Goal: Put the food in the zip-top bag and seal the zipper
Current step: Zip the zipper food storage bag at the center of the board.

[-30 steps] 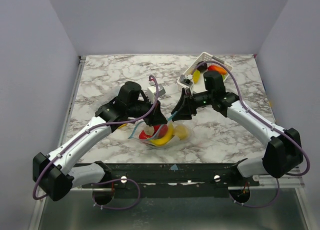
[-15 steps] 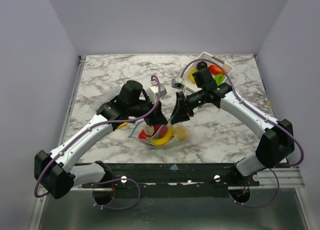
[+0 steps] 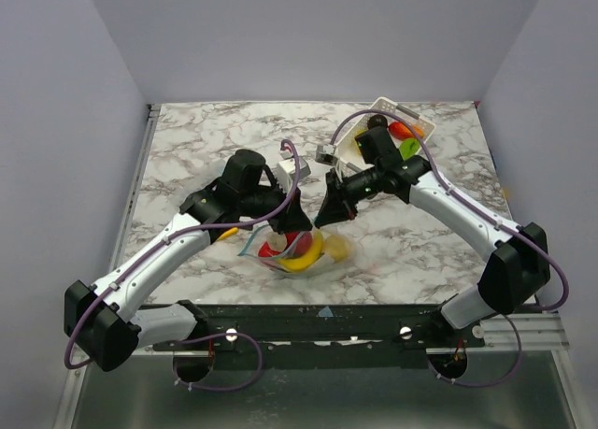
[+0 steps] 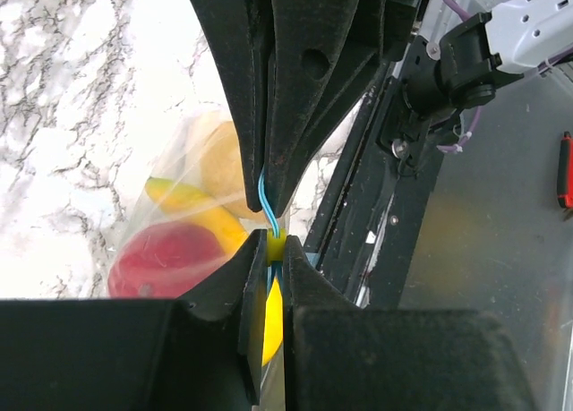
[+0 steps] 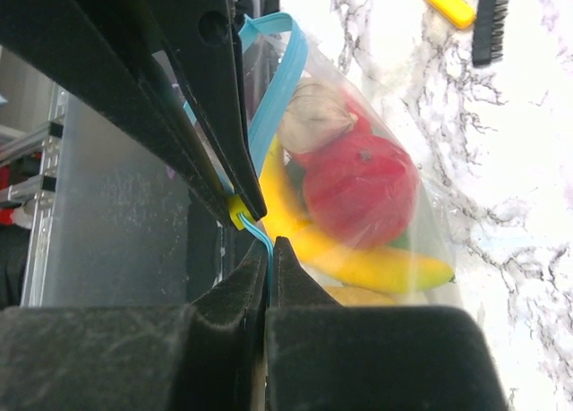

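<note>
The zip-top bag (image 3: pixel 313 258) lies near the table's front edge. It holds food: a red fruit (image 5: pixel 363 187), a yellow banana (image 5: pixel 367 263) and a white piece (image 5: pixel 313 115). My left gripper (image 3: pixel 297 220) is shut on the zipper's yellow slider (image 4: pixel 276 245), with the light blue zipper (image 4: pixel 265 196) running out of its jaws. My right gripper (image 3: pixel 333 214) is shut on the same blue zipper (image 5: pixel 265 241), right next to the left fingertips. The rest of the strip curves up in a loop (image 5: pixel 285 62). Both grippers hold the bag's mouth above the table.
A white basket (image 3: pixel 381 105) at the back right holds red (image 3: pixel 403 128), green (image 3: pixel 409 148) and dark purple (image 3: pixel 377 121) toy food. A small white-grey camera (image 3: pixel 291 168) sits on the left wrist. A yellow-and-black tool (image 5: pixel 445 1) lies on the marble.
My right arm has closed its gripper at the bag's mouth. The left arm and the bag have barely moved.
</note>
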Action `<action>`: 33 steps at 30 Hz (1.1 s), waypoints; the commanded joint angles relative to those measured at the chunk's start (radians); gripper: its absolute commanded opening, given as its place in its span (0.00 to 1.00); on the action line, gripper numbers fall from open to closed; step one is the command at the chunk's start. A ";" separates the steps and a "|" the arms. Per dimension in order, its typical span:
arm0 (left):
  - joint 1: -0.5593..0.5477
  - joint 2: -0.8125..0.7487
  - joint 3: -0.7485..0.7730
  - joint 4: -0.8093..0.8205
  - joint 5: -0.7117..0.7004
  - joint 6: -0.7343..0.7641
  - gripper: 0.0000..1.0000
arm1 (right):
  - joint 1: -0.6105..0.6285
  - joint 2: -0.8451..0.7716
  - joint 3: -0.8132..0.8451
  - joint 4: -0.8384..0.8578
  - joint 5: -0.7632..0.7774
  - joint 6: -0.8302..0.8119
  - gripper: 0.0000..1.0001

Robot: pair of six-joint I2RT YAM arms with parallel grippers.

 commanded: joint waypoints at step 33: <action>0.006 -0.066 0.005 -0.075 -0.103 -0.019 0.00 | 0.015 -0.407 -0.299 0.368 1.219 0.683 0.00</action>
